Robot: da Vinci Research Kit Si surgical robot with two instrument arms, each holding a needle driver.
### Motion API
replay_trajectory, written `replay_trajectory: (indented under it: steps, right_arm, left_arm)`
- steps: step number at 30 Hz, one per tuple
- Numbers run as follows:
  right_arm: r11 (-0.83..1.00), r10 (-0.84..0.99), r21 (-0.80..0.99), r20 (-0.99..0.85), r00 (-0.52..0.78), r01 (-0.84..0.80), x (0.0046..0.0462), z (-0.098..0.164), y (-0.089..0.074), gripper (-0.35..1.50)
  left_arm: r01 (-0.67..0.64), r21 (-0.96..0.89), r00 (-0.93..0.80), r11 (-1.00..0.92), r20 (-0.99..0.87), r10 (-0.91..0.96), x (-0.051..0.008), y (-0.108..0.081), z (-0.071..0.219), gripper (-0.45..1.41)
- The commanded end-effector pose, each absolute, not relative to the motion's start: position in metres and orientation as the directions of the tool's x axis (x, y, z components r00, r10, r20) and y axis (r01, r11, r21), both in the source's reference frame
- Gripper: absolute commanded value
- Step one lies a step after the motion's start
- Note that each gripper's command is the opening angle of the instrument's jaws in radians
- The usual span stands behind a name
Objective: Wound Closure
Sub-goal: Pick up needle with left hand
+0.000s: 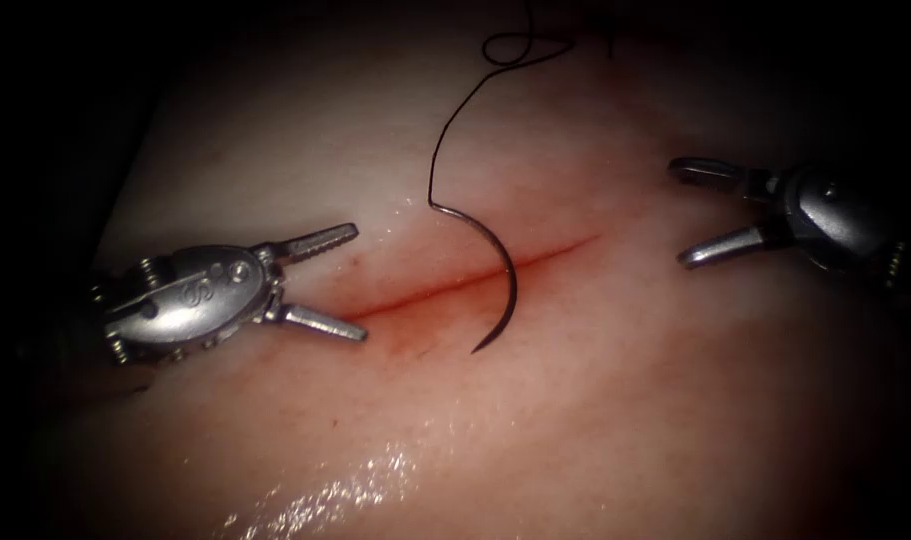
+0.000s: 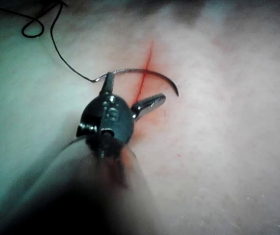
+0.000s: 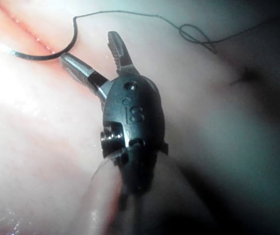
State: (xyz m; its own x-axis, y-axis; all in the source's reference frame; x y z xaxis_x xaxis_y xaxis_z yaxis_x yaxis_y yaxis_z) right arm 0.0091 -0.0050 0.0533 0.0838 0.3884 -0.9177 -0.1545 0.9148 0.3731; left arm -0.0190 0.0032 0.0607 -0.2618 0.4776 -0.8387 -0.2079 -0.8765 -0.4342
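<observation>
Tissue (image 1: 595, 420) glistens wet along the bottom of the endoscope frame, and nothing there carries a stitch. Moving up to mid-frame, the cut (image 1: 445, 285) runs as a thin red line from lower left to upper right, its edges unjoined along the whole visible length, with red fluid (image 1: 405, 340) staining the surface around it. So by my reading the closure is barely begun: no suture sits across the wound, and all of it is left to do.

At centre the needle (image 1: 500, 275) lies loose across the cut, its point toward the lower side and its thread end on the upper side; it looks to rest on the surface, not driven in. At left, the left tool (image 1: 325, 282) has its jaws spread apart, holding nothing, with the tips near the cut's left end. At right, the right tool (image 1: 710, 210) is likewise wide open and empty, well apart from the needle.

Farther back, the thread (image 1: 450, 130) climbs from the needle's tail to a loose loop at top centre.
</observation>
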Motion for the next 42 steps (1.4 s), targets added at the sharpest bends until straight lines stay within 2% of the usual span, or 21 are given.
replay_trajectory:
  steps: [1,4,11,14,16,22,28,42]
  right_arm:
    - [0.915,0.388,0.373,-0.918,0.08,-0.152,0.01,0.054,-0.005,0.78]
    - [0.915,0.388,0.373,-0.918,0.085,-0.155,0.0101,0.053,-0.005,0.91]
    - [0.913,0.39,0.373,-0.917,0.086,-0.166,0.0103,0.053,-0.005,1.01]
    - [0.913,0.39,0.373,-0.917,0.084,-0.162,0.0103,0.053,-0.005,1.01]
    - [0.916,0.384,0.368,-0.92,0.082,-0.161,0.0103,0.053,-0.006,0.98]
    - [0.905,0.408,0.387,-0.907,0.1,-0.177,0.0109,0.053,-0.005,0.93]
    - [0.902,0.412,0.384,-0.902,0.13,-0.198,0.0116,0.052,-0.005,0.93]
    - [0.897,0.426,0.393,-0.89,0.162,-0.202,0.0122,0.052,-0.006,0.86]
  left_arm:
    - [-0.207,-0.433,-0.26,-0.877,-0.84,0.476,-0.0195,0.003,0.061,0.51]
    - [-0.208,-0.433,-0.26,-0.877,-0.84,0.476,-0.0196,0.003,0.061,0.51]
    - [-0.226,-0.428,-0.291,-0.875,-0.827,0.48,-0.0199,0.003,0.061,0.51]
    - [-0.293,-0.429,-0.312,-0.855,-0.802,0.509,-0.0211,0.003,0.061,0.49]
    - [-0.374,-0.45,-0.319,-0.811,-0.759,0.568,-0.0224,0.002,0.061,0.66]
    - [-0.474,-0.509,-0.373,-0.718,-0.623,0.688,-0.0269,0.001,0.06,0.79]
    - [-0.544,-0.514,-0.421,-0.663,-0.516,0.746,-0.0305,0.001,0.061,0.78]
    - [-0.578,-0.491,-0.51,-0.651,-0.406,0.759,-0.032,0.0,0.064,0.66]
